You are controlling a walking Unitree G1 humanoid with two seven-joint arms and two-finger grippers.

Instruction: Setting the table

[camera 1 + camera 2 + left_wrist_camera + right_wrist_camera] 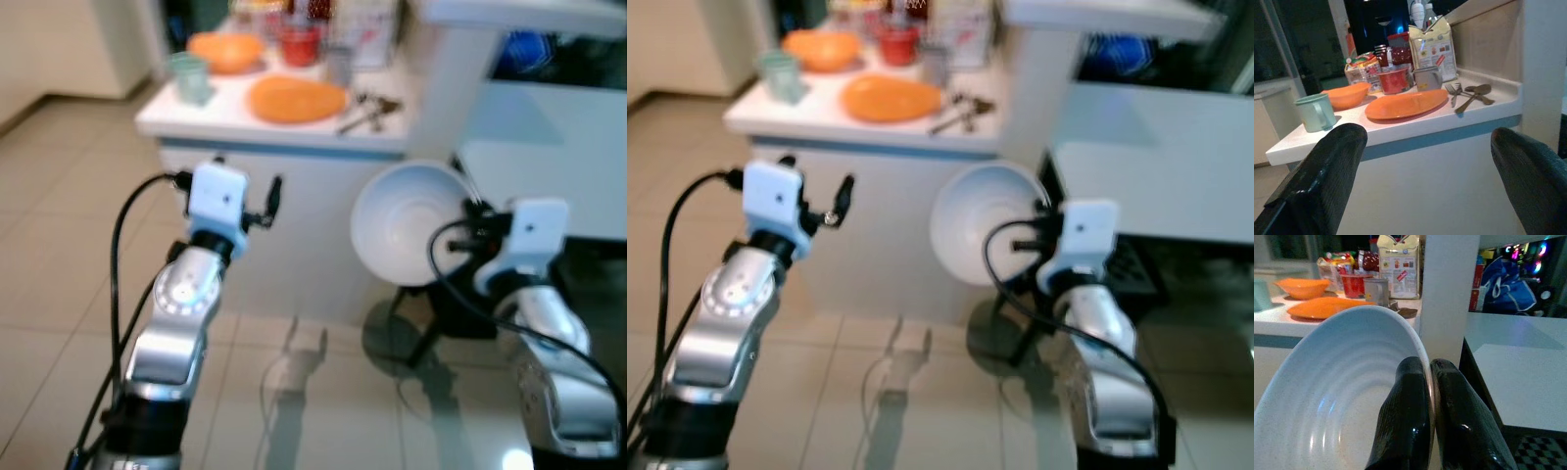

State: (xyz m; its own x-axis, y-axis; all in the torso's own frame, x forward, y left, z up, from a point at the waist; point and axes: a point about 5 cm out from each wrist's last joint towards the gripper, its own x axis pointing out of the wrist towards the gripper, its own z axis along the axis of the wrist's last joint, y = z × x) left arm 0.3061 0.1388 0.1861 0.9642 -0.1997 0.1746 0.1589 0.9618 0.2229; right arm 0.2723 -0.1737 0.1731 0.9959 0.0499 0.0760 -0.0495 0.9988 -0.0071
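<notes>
Your right gripper (1431, 396) is pinching the rim of the white bowl (407, 225) between its two fingers, one inside the rim and one outside, so the bowl hangs tilted in the air just ahead of the jaws, clear of any surface. Your left gripper (263, 204) holds nothing, its fingers (1317, 181) spread wide, with the counter (1400, 134) beyond them carrying the orange plate (1408, 104), orange bowl (1347, 94), green mug (1315, 112) and cutlery (1469, 94). I'd judge the setting only begun: the white bowl is not yet put down, and the other items sit on the counter to be laid.
</notes>
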